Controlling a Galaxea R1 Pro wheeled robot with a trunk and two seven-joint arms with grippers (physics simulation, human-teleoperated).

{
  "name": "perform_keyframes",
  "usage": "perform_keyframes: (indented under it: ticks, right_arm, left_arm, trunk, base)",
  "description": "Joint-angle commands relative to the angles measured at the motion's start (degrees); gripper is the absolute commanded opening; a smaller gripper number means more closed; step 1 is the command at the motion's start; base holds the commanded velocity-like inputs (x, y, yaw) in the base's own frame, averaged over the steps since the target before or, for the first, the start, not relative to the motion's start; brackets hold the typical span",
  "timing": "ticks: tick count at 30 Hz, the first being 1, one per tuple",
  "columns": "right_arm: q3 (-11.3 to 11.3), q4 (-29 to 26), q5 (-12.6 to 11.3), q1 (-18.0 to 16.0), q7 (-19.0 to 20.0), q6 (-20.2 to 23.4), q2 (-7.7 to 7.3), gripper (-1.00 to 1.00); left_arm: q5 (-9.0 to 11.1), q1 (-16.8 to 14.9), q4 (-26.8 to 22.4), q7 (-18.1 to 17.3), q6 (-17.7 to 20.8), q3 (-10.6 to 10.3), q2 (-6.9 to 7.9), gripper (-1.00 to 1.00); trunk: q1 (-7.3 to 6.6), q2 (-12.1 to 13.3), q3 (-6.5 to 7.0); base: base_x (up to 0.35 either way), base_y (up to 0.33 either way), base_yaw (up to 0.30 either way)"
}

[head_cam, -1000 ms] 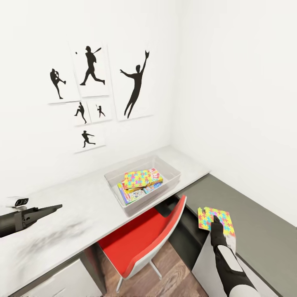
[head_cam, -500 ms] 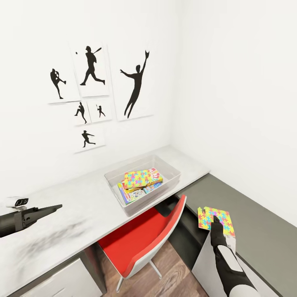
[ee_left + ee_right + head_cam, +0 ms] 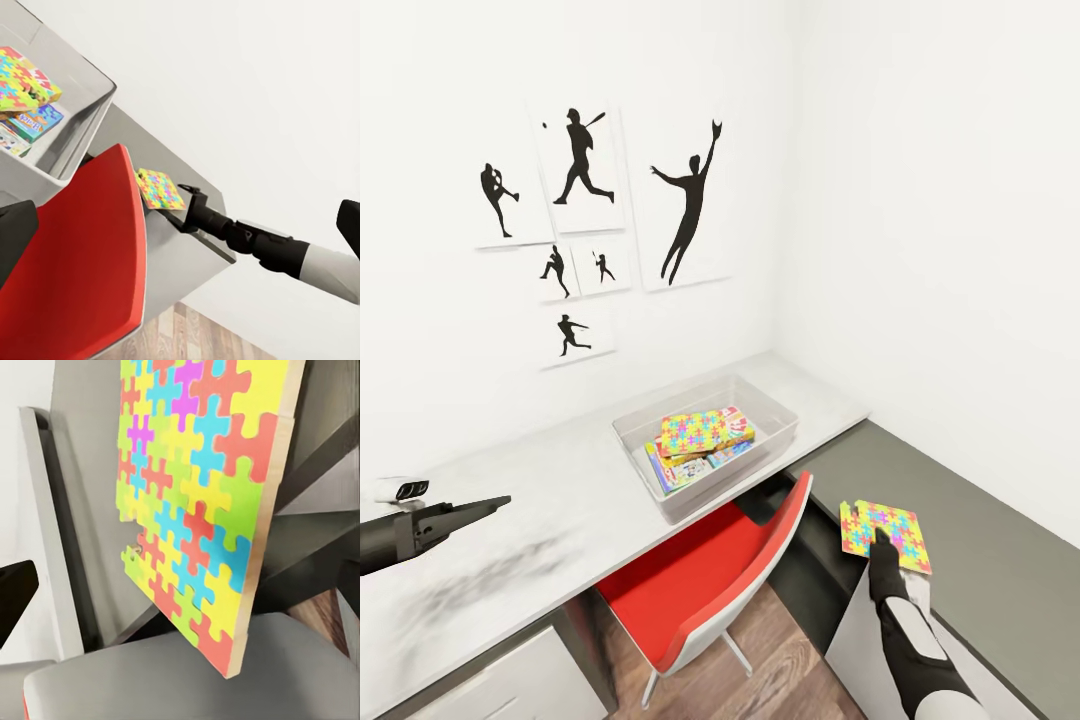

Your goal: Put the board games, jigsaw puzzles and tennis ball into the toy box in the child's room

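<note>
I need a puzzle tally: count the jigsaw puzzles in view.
2. One jigsaw puzzle lies atop the games in the toy box; the other is at the right hand over the lower desk section.

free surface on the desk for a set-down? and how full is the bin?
Bare pale grey desk top lies between the left gripper and the translucent plastic toy box; the lower dark grey section beyond the multicoloured jigsaw square is bare. The bin is crowded: a jigsaw on stacked game boxes; its right end stays open.

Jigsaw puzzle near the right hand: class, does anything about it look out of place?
Yes. That jigsaw puzzle is tilted above the lower dark desk section, at the right hand, while the other puzzle lies inside the toy box.
</note>
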Motion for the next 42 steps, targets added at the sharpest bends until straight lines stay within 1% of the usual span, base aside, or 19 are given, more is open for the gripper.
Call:
perform_keyframes:
  ticks: [1, 3, 12, 17, 20, 25, 29, 42]
  right_arm:
    - [-0.2, 0.4, -0.6, -0.1, 0.4, -0.1, 0.05, 1.00]
    - [-0.2, 0.7, -0.6, -0.1, 0.4, -0.1, 0.03, 1.00]
    - [-0.2, 1.9, -0.4, -0.2, 0.3, -0.1, 0.12, 1.00]
    - [-0.2, 2.4, -0.4, -0.2, 0.3, -0.2, 0.18, 1.00]
    - [0.2, 2.5, -0.3, -0.2, 0.3, -0.2, 0.49, 1.00]
    - [3.1, 2.9, -0.4, -0.2, 0.2, -0.2, 0.59, 1.00]
    - [3.7, 3.0, -0.4, -0.2, 0.2, -0.2, 0.48, 1.00]
    - [4.0, 3.1, -0.5, -0.2, 0.1, -0.2, 0.23, 1.00]
  left_arm:
    - [-0.1, 0.0, 0.0, -0.2, 0.6, 0.0, 0.02, 1.00]
    - [-0.1, 0.0, 0.0, -0.2, 0.6, 0.0, 0.02, 1.00]
    - [-0.1, 0.0, 0.0, -0.2, 0.7, 0.0, 0.02, 1.00]
    - [-0.1, 0.0, 0.0, -0.2, 0.7, 0.0, 0.02, 1.00]
    - [-0.1, 0.0, 0.0, -0.2, 0.7, 0.0, 0.02, 1.00]
    - [-0.1, 0.0, 0.0, -0.2, 0.7, 0.0, 0.02, 1.00]
    - [-0.1, 0.0, 0.0, -0.2, 0.7, 0.0, 0.02, 1.00]
    - [-0.1, 0.0, 0.0, -0.2, 0.6, 0.0, -0.04, 1.00]
  trunk:
    - [0.01, -0.1, -0.07]
    - [0.01, -0.1, -0.07]
    - [1.99, -3.7, -1.69]
    - [1.99, -3.7, -1.69]
    - [1.99, -3.7, -1.69]
    - [1.99, -3.7, -1.69]
    - [1.99, -3.7, -1.69]
    - [1.99, -3.7, -1.69]
  base:
    - [0.000, 0.000, 0.000]
    - [0.000, 0.000, 0.000]
    - [0.000, 0.000, 0.000]
    - [0.000, 0.000, 0.000]
    - [0.000, 0.000, 0.000]
    - [0.000, 0.000, 0.000]
    - [0.000, 0.008, 0.000]
    - [0.000, 0.057, 0.000]
